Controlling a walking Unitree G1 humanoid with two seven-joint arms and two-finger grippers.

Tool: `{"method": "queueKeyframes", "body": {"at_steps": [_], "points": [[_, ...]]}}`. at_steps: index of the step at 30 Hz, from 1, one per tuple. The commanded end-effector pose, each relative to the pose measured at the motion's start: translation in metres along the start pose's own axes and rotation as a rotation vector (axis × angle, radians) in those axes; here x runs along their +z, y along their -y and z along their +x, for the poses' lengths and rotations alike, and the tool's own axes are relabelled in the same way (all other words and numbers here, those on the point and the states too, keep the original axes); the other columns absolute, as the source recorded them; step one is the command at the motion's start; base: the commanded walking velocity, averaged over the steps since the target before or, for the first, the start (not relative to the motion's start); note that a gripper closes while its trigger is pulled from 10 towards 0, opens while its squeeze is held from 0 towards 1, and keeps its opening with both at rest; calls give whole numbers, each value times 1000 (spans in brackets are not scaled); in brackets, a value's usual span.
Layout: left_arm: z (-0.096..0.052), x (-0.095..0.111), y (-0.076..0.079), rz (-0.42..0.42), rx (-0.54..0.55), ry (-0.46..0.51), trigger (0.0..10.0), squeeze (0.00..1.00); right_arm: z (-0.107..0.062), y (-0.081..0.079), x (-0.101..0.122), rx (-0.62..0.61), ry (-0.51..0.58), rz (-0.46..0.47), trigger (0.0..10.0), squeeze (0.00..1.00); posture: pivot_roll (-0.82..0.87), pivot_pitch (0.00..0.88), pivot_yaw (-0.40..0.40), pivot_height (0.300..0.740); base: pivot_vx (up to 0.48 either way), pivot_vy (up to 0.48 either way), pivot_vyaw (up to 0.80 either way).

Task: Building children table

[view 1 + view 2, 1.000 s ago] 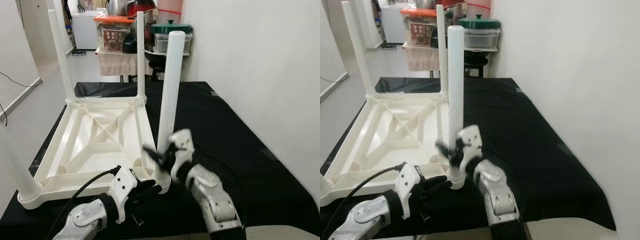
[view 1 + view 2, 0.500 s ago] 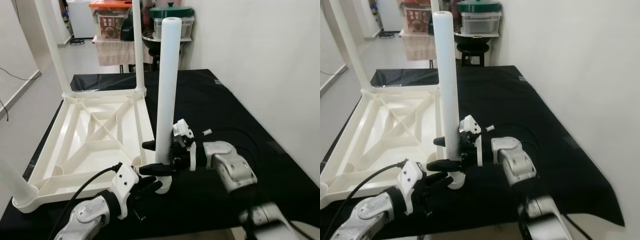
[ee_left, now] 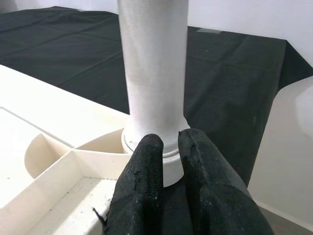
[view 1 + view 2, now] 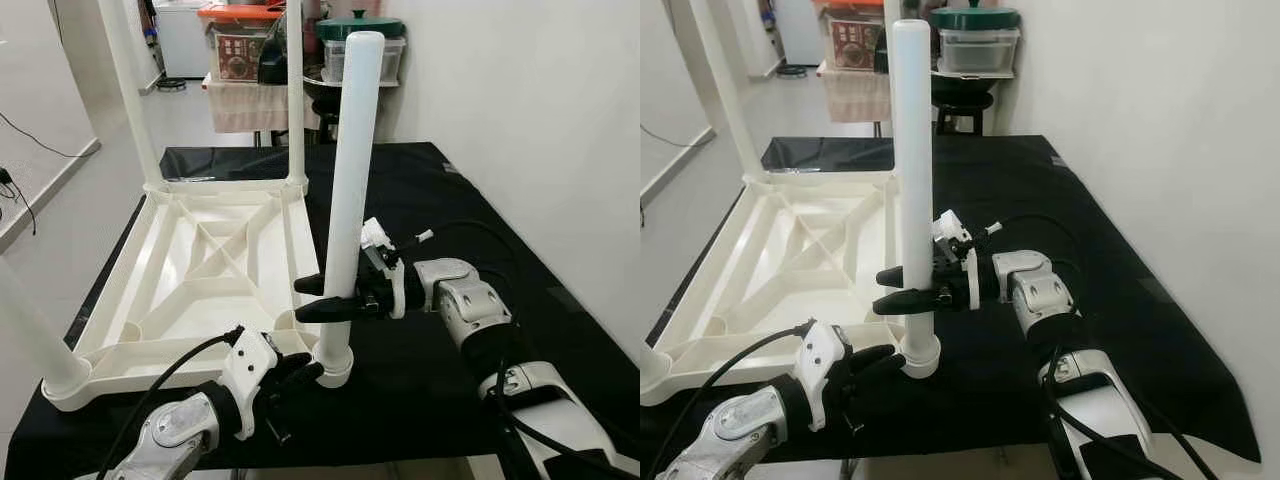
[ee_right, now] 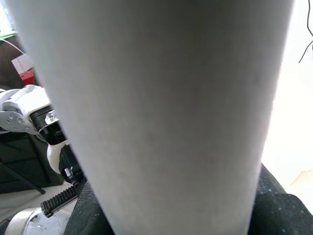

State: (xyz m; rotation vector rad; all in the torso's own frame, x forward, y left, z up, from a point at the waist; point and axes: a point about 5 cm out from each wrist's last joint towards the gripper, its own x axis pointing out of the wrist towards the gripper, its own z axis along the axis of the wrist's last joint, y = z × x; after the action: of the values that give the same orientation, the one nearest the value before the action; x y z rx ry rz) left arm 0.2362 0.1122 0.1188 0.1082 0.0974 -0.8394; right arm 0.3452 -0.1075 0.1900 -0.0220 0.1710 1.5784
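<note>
A white plastic children's table [image 4: 215, 265] lies upside down on a black-covered table. Three legs stand in its other corners. The near right leg [image 4: 352, 150] stands upright in its corner socket [image 4: 335, 365]. My right gripper [image 4: 308, 299] reaches in from the right, shut on this leg low down, one finger in front and one behind. In the right wrist view the leg [image 5: 161, 107] is very close. My left gripper [image 4: 305, 373] is shut, its fingertips [image 3: 146, 147] resting against the socket collar [image 3: 168, 152] at the leg's foot.
The black cloth [image 4: 450, 230] runs on to my right, up to a white wall. Behind the table stand storage boxes [image 4: 240, 50] and a green-lidded pot [image 4: 358, 28]. Open floor [image 4: 50, 200] lies to the left.
The camera has shifted. My right arm has swung from below the leg to come in from the right, and its fingers now close around the leg. My left gripper stays at the socket.
</note>
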Motion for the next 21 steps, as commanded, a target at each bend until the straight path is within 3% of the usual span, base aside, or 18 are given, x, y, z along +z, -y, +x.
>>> {"method": "queueKeyframes", "body": {"at_steps": [1,4,7,8,9,10,11,12,13,17,21], "points": [[-1,1,2,6,-3,-1,10000,0,-5,-1,-5,-16,8,12,0,0,100,0,-60,740,0,0,0],[-3,0,2,2,-6,-4,10000,0,-9,-10,-20,-181,51,-2,0,0,83,0,-54,740,0,0,0],[-4,-1,4,0,-10,-8,10000,0,1,-10,-32,-374,65,19,0,0,83,0,-58,740,0,0,0],[-5,-1,3,-4,-13,-9,10000,0,14,-8,-44,-732,109,94,0,0,73,0,-50,740,0,0,0],[-5,-1,3,-4,-13,-9,10000,0,14,-8,-44,-732,109,94,0,0,73,0,-50,740,0,0,0],[-6,-1,3,-6,-14,-13,10000,0,27,-26,-69,-942,65,189,0,0,73,0,-50,740,0,0,0],[-6,-1,3,-6,-14,-13,10000,0,27,-26,-69,-942,65,189,0,0,73,0,-50,740,0,0,0],[-8,-2,2,-9,-15,-19,10000,0,40,-44,-77,-978,-7,137,0,0,58,0,-31,740,0,0,0],[-8,-4,2,-18,-21,-23,10000,0,40,-47,-75,-989,7,152,0,0,21,0,-9,740,0,0,0],[-6,-6,5,-23,-34,-29,10000,0,39,-44,-72,-932,31,153,0,0,43,0,-34,740,0,0,0],[-6,-5,6,-21,-34,-28,10000,0,48,-50,-75,-918,31,174,0,0,45,0,-30,740,0,0,0]]}}
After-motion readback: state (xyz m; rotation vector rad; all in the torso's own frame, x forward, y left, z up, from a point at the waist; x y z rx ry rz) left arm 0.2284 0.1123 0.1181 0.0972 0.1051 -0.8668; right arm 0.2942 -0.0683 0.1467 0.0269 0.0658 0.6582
